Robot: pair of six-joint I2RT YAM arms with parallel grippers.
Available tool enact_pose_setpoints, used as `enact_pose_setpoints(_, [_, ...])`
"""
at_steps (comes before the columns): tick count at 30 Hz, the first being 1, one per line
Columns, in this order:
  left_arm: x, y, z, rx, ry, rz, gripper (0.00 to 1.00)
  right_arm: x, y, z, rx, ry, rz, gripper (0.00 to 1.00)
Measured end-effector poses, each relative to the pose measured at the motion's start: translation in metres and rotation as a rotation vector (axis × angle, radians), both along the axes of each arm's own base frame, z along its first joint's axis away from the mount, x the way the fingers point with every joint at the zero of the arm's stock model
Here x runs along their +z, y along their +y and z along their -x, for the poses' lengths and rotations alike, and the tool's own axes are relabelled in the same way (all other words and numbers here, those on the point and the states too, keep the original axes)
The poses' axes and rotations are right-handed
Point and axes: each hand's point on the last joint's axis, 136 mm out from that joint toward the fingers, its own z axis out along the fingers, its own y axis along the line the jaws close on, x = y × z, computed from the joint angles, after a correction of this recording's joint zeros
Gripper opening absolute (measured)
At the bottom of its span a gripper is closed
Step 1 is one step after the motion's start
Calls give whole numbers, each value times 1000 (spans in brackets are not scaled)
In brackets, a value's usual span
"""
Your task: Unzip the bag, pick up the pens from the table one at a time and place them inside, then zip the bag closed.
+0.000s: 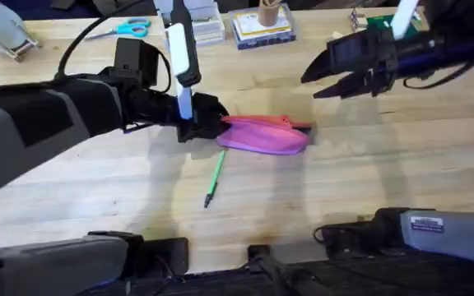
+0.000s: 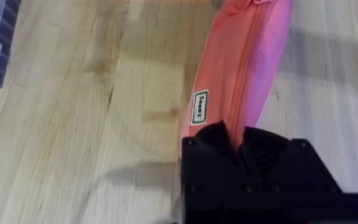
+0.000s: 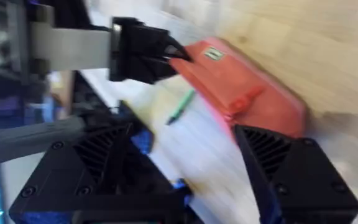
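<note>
At frame center the bag lies left-right, its left end pinched by the left gripper, while the right gripper, spread open, hovers upper right, nearest the zipper pull.

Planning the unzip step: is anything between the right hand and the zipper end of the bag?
Nothing visible. The right hand, open, hovers above and behind the bag, with bare table between. The left hand grips the bag's opposite end; the pen lies nearer the bases.
</note>
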Motion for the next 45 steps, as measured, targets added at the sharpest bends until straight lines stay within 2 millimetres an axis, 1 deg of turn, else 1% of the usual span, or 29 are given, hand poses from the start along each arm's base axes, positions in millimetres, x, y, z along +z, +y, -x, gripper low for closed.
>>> enact_pose_setpoints(3, [0, 0, 0, 0, 0, 0, 42, -4, -2, -4, 12, -16, 115, 997])
enact_pose_setpoints(8, [0, 0, 0, 0, 0, 0, 42, -18, -2, -9, 4, -7, 290, 997])
enact_pose_setpoints(14, [0, 0, 0, 0, 0, 0, 42, -31, 2, -6, -44, 62, 406, 998])
enact_pose_setpoints(21, [0, 0, 0, 0, 0, 0, 42, -36, 6, -3, -101, 130, 445, 998])
enact_pose_setpoints(26, [0, 0, 0, 0, 0, 0, 42, -37, 5, -3, -133, 161, 448, 998])
enact_pose_setpoints(32, [0, 0, 0, 0, 0, 0, 42, -37, 6, -8, -190, 185, 436, 998])
enact_pose_setpoints(36, [0, 0, 0, 0, 0, 0, 42, -37, 13, -5, -168, 177, 446, 998])
enact_pose_setpoints(40, [0, 0, 0, 0, 0, 0, 42, -43, 21, -1, -130, 147, 514, 998])
enact_pose_setpoints(45, [0, 0, 0, 0, 3, -1, 42, -52, 26, -7, -135, 138, 565, 998])
